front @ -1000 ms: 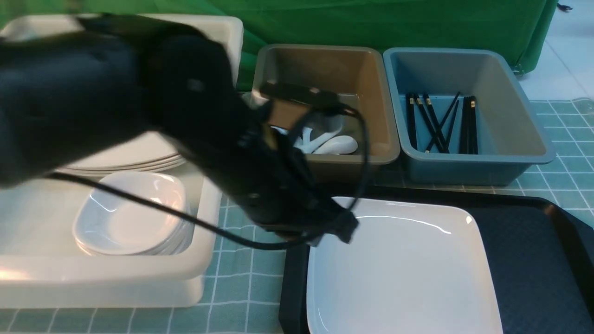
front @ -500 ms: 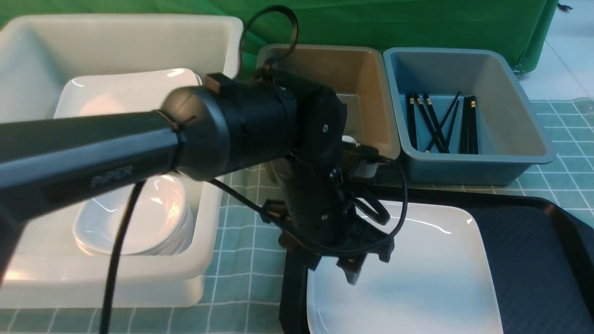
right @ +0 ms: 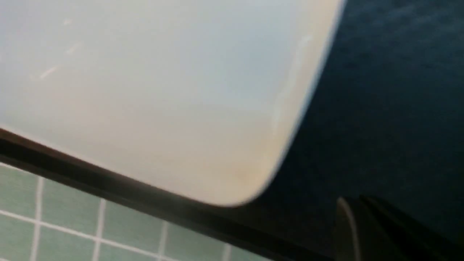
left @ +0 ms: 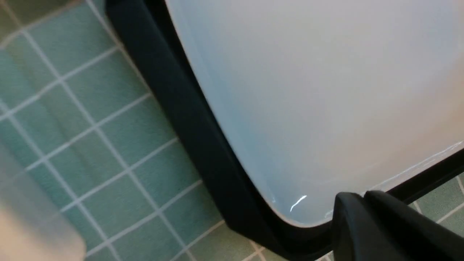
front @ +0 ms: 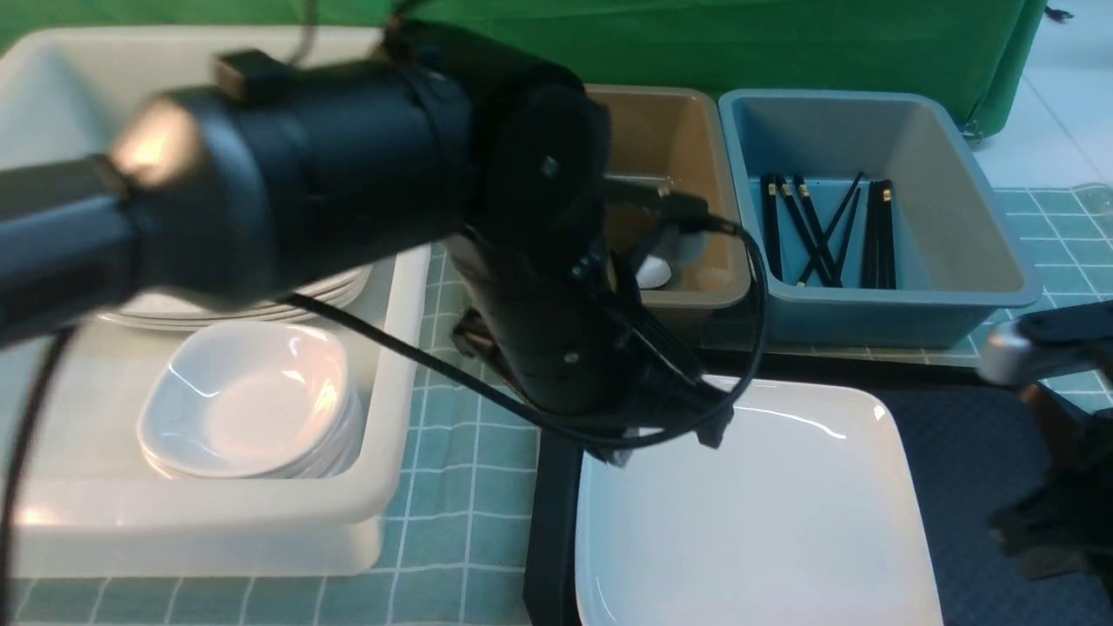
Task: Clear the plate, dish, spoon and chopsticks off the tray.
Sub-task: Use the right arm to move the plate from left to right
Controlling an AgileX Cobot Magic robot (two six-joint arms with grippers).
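Note:
The large white plate [front: 756,522] lies on the left part of the black tray [front: 965,452]. My left arm [front: 539,330] reaches across from the left and ends over the plate's far left corner. In the left wrist view my left gripper [left: 357,195] is shut and empty, well above that corner [left: 290,203] and the tray rim [left: 188,119]. My right gripper [right: 357,204] is shut and empty over bare tray beside another plate corner [right: 232,188]. A white spoon [front: 652,271] lies in the brown bin. Black chopsticks [front: 826,230] lie in the blue bin. Small dishes [front: 248,404] are stacked in the white bin.
The white bin [front: 383,487] stands left of the tray and also holds stacked big plates [front: 217,309]. The brown bin [front: 696,300] and blue bin [front: 904,313] stand behind the tray. My right arm [front: 1056,513] shows at the right edge. A green checked cloth [front: 469,487] covers the table.
My left arm was already over the plate's far left corner; its gripper was shut there half a second ago and is still shut. My right arm has come into view.

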